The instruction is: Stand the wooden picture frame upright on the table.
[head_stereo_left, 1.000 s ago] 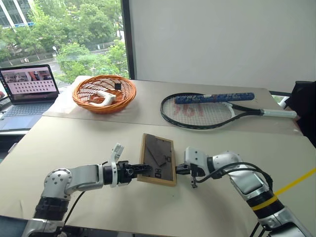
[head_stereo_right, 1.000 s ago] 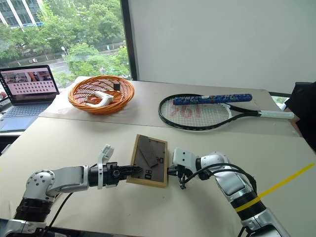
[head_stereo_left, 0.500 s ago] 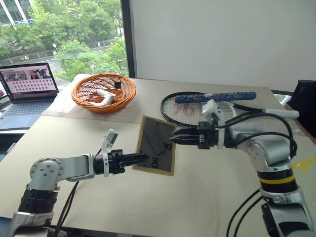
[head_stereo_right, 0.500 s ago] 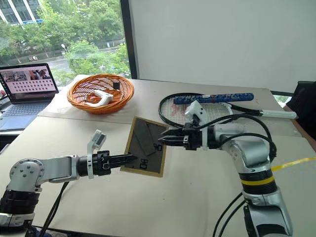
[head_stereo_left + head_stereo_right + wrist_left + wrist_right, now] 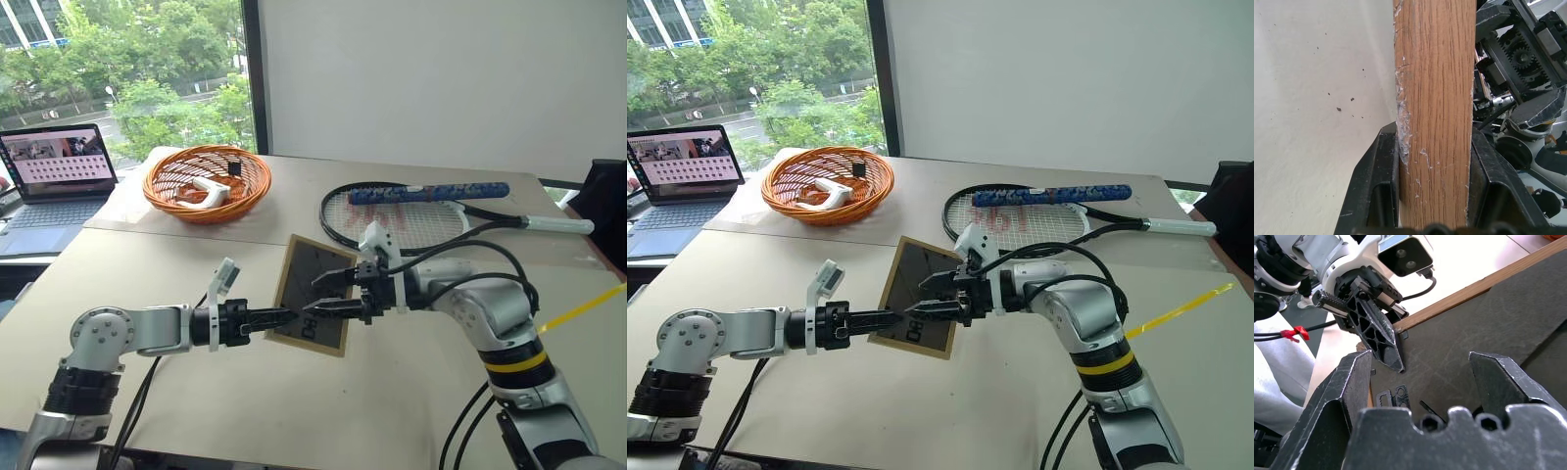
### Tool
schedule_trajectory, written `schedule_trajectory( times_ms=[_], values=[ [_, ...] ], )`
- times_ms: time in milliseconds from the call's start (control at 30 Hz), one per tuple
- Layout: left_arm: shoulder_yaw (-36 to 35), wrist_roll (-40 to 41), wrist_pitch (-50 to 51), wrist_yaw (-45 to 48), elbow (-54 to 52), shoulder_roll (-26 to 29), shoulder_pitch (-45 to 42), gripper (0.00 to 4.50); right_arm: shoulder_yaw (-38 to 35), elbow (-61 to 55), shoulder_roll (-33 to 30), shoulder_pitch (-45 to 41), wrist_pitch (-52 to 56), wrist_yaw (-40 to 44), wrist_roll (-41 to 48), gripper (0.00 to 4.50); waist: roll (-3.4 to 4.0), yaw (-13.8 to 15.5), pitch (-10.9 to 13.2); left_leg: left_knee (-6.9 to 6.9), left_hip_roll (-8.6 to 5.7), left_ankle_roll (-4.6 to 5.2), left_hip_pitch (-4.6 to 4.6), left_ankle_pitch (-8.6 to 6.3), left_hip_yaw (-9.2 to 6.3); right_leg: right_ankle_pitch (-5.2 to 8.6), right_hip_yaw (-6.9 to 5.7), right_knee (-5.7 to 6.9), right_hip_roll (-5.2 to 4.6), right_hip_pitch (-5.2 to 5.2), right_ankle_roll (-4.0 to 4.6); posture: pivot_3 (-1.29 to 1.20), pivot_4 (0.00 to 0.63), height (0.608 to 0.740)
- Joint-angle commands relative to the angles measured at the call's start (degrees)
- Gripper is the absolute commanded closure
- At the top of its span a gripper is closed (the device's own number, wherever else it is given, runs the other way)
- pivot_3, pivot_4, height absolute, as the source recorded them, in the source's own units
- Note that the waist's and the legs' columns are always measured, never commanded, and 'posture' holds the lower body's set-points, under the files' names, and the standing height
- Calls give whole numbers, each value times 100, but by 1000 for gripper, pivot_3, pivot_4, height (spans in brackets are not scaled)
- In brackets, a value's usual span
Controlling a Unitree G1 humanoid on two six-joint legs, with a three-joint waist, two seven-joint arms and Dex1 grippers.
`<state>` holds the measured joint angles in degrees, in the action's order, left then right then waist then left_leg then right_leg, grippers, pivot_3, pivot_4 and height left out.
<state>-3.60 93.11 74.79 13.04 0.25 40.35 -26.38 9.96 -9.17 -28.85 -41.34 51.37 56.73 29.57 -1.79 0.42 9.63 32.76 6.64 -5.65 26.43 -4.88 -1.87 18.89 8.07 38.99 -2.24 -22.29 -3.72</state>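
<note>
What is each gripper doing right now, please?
Left gripper: shut on the wooden picture frame's edge.
Right gripper: open, holding nothing, at the frame's dark back.

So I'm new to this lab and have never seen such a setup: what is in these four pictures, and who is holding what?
It is a two-armed humanoid robot. The two wide pictures come from cameras on its head, looking down over its arms. The two close-ups come from a camera on each wrist.

The left hand is clamped on the edge of the wooden picture frame, tilting it up off the table, dark back toward the camera. The left wrist view shows that wood edge between its fingers. The right hand is open in front of the frame's back, gripping nothing.

Further back lie a tennis racket, an orange wicker basket and an open laptop.
</note>
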Motion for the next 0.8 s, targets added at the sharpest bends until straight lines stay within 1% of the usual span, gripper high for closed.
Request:
schedule_trajectory(
  times_ms=[33,200,300,400,467,567,667,733,800],
  values=[
    [-244,85,20,279,-190,13,-100,3353,-152,148,-256,-112,-182,-17,-142,807,0,0,0,0,0,0,0,0,0,0,0,0,0,0,0,0,150,705],
    [-278,24,24,327,-160,-45,-100,3353,-42,170,-234,-145,-182,-37,-149,807,0,-26,0,-2,0,0,0,0,0,0,0,0,0,-2,0,0,150,705],
    [-283,161,64,233,12,-105,-142,3353,70,-32,-64,-94,-131,-30,-28,807,0,-51,0,-3,0,0,0,0,0,0,0,0,0,-1,0,0,150,705],
    [-244,391,186,38,376,-151,-247,3353,73,-341,88,14,-366,243,202,807,-1,-63,0,-3,0,0,0,0,0,0,0,1,0,-2,0,0,150,705],
    [-224,651,253,-123,655,-187,-327,3353,113,-479,66,93,-698,383,89,807,-1,-62,1,-2,0,1,2,0,-1,1,0,1,0,-1,-1,0,150,705],
    [-154,1010,349,-372,1000,-175,-419,3353,96,-489,11,161,-1134,370,-148,807,-1,-56,1,1,0,1,2,0,-1,1,-1,1,0,0,-2,0,150,705],
    [94,1671,540,-646,1491,-22,-443,3353,-27,-409,-170,235,-1838,339,-520,807,-1,-60,1,2,0,1,2,0,-1,1,-1,1,0,0,-2,0,150,705],
    [219,1944,722,-585,1644,57,-450,3353,0,-365,-318,330,-2406,367,-844,807,-2,-61,1,1,0,1,2,0,-1,1,-1,1,0,-1,-2,0,150,705],
    [262,1989,866,-493,1751,85,-478,3353,1,-274,-426,418,-2861,284,-1128,807,-1,-71,1,-1,0,2,2,-1,-1,1,-1,1,0,-1,-2,0,150,705]
  ],
)
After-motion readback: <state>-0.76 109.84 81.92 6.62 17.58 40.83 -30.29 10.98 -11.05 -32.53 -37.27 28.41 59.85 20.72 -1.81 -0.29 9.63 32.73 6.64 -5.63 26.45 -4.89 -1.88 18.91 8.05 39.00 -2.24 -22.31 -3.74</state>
